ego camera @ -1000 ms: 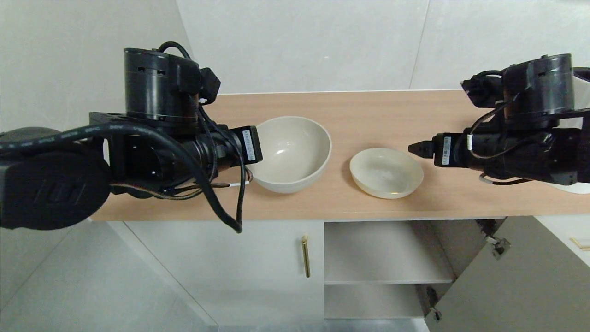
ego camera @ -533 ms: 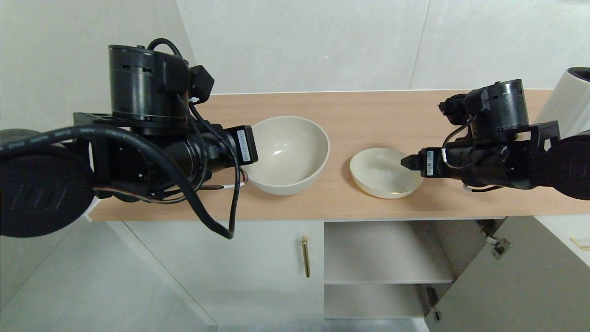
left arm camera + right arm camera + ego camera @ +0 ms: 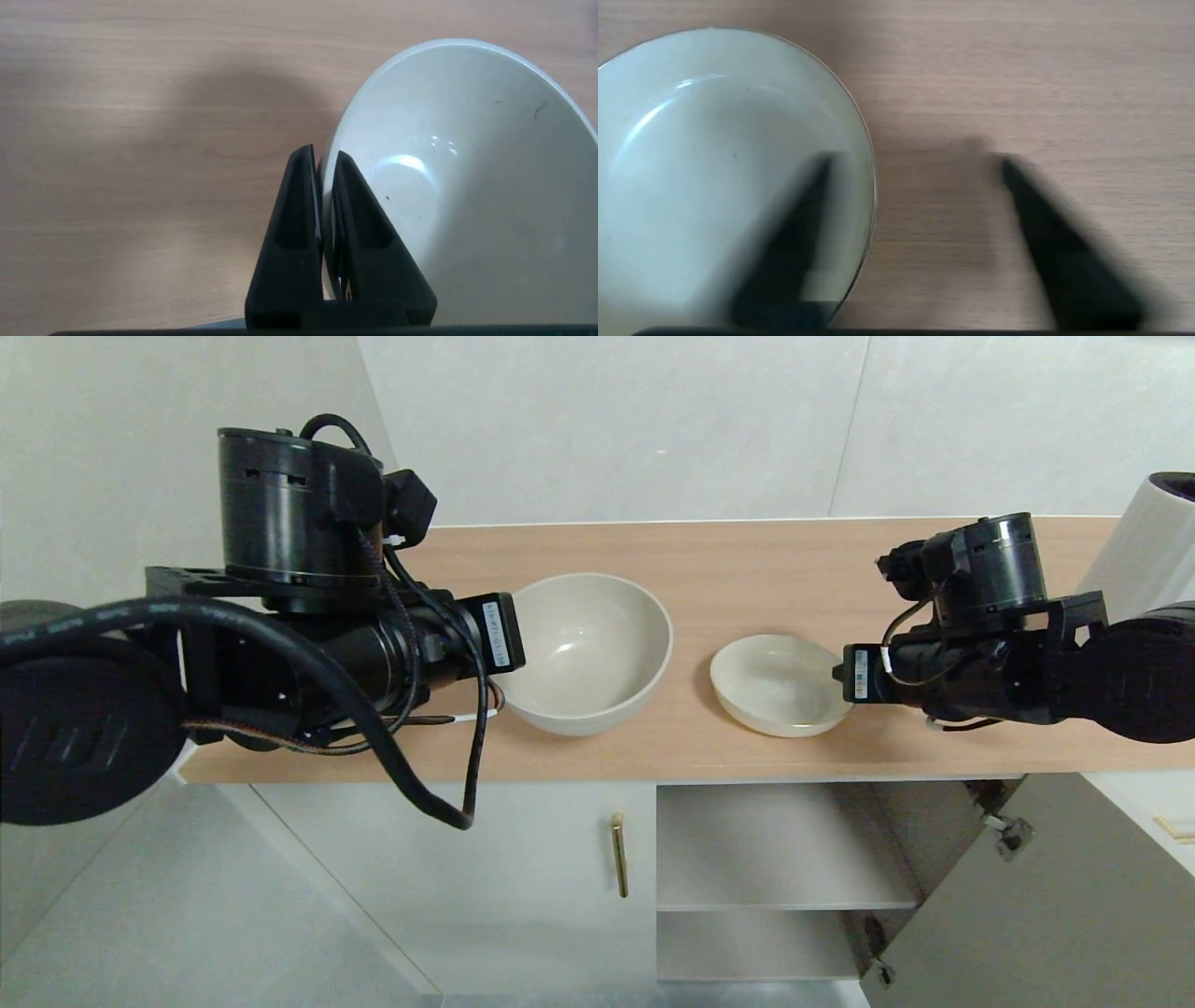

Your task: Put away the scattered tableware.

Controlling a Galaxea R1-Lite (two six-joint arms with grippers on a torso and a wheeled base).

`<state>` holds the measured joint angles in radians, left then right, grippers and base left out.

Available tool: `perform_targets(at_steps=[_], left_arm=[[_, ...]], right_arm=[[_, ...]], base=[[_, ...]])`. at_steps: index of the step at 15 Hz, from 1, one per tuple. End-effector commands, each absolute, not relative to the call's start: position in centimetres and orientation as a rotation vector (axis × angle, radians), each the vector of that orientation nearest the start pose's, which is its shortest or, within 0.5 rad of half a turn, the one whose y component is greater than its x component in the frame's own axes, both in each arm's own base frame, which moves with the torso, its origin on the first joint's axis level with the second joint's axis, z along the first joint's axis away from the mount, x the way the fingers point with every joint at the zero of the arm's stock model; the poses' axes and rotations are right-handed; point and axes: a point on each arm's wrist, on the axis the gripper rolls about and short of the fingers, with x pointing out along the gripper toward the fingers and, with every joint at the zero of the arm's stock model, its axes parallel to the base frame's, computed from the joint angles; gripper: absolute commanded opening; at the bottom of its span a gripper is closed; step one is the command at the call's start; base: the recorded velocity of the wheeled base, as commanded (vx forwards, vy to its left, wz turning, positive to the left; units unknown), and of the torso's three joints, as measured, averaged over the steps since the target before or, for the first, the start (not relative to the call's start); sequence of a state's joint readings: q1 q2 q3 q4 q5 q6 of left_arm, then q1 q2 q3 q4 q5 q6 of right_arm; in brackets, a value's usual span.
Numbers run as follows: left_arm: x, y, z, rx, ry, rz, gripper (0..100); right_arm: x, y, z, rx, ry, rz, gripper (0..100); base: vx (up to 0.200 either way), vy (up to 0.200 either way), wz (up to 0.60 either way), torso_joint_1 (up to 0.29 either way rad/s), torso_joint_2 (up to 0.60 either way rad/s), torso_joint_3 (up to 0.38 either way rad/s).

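Over the last second the right gripper (image 3: 915, 166) had come down and in toward the small bowl (image 3: 780, 683), and its fingers, which had been wide open half a second before, were now closing across the bowl's near rim, one over the inside and one over the bare counter (image 3: 747, 569) just outside. They looked blurred in the right wrist view, so whether they touched the rim could not be told. The left arm had hardly shifted, and the big bowl (image 3: 588, 649) sat almost where it had been. The left gripper (image 3: 322, 163) had its fingers nearly together with the big bowl's rim pinched between them, at the bowl's left side. Both bowls stood upright on the counter, near each other but not touching, the big one to the left. As for the task, it seemed barely begun: one bowl was gripped, the other was about to be, and neither had left the counter. The likely place for them was the cabinet (image 3: 775, 845) below, whose right door (image 3: 1027, 896) hung open; carrying both down there was all still to do. By count there were two bowls, two grippers, two shelf levels in the open cabinet, two shut fronts with a gold handle (image 3: 619, 854) each, and one white roll (image 3: 1144, 551) at the counter's far right end.
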<state>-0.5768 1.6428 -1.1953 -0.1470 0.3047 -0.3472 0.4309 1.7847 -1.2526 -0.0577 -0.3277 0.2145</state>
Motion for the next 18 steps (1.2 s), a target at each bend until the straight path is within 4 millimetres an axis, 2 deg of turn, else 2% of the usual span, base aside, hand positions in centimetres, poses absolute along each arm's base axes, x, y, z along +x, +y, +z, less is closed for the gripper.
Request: perform_targets(at_steps=[1, 4, 7, 9, 11, 12, 13, 14, 17, 18], left_arm=[[26.1, -16.3, 26.2, -0.214, 0.313, -0.224, 0], [25.9, -16.7, 26.3, -0.213, 0.313, -0.236, 0], [25.3, -16.3, 26.8, -0.220, 0.302, -0.237, 0], [24.1, -15.5, 26.0, -0.210, 0.327, -0.231, 0], [23.6, -15.1, 25.6, -0.204, 0.342, -0.227, 0], [22.9, -14.7, 25.5, -0.202, 0.343, -0.227, 0], [22.3, -14.3, 25.5, -0.202, 0.341, -0.227, 0], [21.1, -13.4, 25.1, -0.197, 0.347, -0.228, 0], [20.2, -12.8, 24.0, -0.183, 0.378, -0.221, 0], [20.0, -12.5, 22.5, -0.166, 0.426, -0.206, 0]], right_arm=[[31.7, 13.8, 22.0, 0.035, 0.456, 0.056, 0], [31.5, 13.7, 22.7, 0.082, 0.440, 0.061, 0], [30.2, 13.2, 24.4, 0.133, 0.408, 0.106, 0], [27.8, 12.2, 25.1, 0.167, 0.425, 0.126, 0], [26.6, 11.8, 25.8, 0.196, 0.439, 0.206, 0], [24.7, 11.2, 26.7, 0.219, 0.456, 0.273, 0], [23.8, 10.9, 26.7, 0.221, 0.477, 0.285, 0], [21.8, 10.1, 26.0, 0.218, 0.527, 0.307, 0], [20.0, 9.4, 25.4, 0.224, 0.546, 0.344, 0], [19.2, 9.6, 24.9, 0.215, 0.568, 0.382, 0]], base=[[0.000, 0.000, 0.00, 0.000, 0.00, 0.000], [0.000, 0.000, 0.00, 0.000, 0.00, 0.000], [0.000, 0.000, 0.00, 0.000, 0.00, 0.000], [0.000, 0.000, 0.00, 0.000, 0.00, 0.000], [0.000, 0.000, 0.00, 0.000, 0.00, 0.000], [0.000, 0.000, 0.00, 0.000, 0.00, 0.000], [0.000, 0.000, 0.00, 0.000, 0.00, 0.000], [0.000, 0.000, 0.00, 0.000, 0.00, 0.000], [0.000, 0.000, 0.00, 0.000, 0.00, 0.000], [0.000, 0.000, 0.00, 0.000, 0.00, 0.000]])
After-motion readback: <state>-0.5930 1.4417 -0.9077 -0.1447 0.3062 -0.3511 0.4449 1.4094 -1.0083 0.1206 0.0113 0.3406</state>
